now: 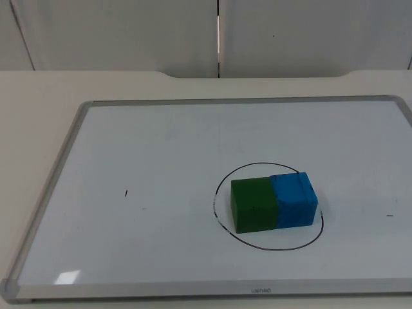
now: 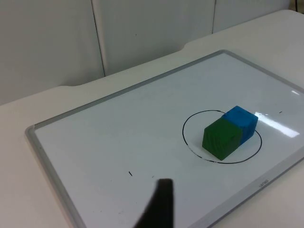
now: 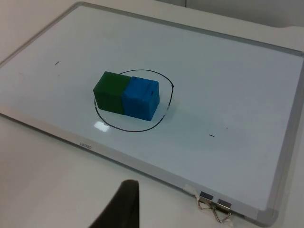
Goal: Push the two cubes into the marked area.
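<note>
table (image 1: 38,84): plain white top running back to the grey partition wall (image 1: 129,32), and it's carrying everything else here.

whiteboard (image 1: 161,141): lying flat on the table inside a silver frame, taking up most of the top view. Two binder clips (image 3: 213,205) are hanging off one edge in the right wrist view, and a couple of tiny stray pen ticks are sitting out on the bare board.

marked area (image 1: 222,187): a hand-drawn black oval on the board, and it's ringing both cubes, so this is where the action is ending up.

green cube (image 1: 253,205): sitting inside the oval on the left side as the top view has it, face pressed against the blue one. Its near corner looks to be sitting close to the line, maybe brushing it.

blue cube (image 1: 293,199): touching the green cube on its right, also inside the oval, though its outer edge is running right up against the line and might be poking over a hair. Hard to call from here.

left gripper (image 2: 159,209): hanging back over the near edge of the board, well apart from the cubes, holding nothing. Can't tell how far its fingers are spread, just one dark fingertip is showing.

right gripper (image 3: 124,206): waiting off the board over bare table, well away from the cubes, carrying nothing. Same deal, can't tell the finger spacing.

progress: I'm reading this as basically done, both cubes are sitting together in the circle. At most a small nudge on the blue one is looking worthwhile.
</note>
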Tool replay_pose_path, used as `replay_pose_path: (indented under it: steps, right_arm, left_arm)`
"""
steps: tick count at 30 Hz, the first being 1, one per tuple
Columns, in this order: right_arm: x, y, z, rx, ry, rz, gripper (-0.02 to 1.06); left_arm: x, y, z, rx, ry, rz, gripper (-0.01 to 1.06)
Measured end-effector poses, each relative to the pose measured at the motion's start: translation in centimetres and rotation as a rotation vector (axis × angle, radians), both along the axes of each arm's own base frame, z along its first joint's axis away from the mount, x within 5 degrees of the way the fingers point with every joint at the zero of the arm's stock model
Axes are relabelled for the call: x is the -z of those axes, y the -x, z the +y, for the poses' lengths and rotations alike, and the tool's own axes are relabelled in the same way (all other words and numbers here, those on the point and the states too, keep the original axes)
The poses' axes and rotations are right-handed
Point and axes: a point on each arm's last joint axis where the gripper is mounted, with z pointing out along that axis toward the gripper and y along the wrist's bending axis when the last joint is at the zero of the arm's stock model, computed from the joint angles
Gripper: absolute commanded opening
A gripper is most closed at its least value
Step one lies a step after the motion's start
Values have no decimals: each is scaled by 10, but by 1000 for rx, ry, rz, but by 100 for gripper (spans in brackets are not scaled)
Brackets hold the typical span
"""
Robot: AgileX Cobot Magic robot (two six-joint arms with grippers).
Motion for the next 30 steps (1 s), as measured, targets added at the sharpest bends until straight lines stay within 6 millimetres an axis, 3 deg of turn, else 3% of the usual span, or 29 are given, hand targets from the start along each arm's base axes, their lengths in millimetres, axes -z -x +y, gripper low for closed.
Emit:
replay_pose_path:
  steps: [15,21,30]
  right_arm:
    - [0,0,0,0,0,0,105]
    - [0,0,0,0,0,0,105]
    - [0,0,0,0,0,0,105]
  left_arm:
    - [0,0,0,0,0,0,89]
    - [0,0,0,-1,3,2,105]
    - [0,-1,2,-40,24,18,105]
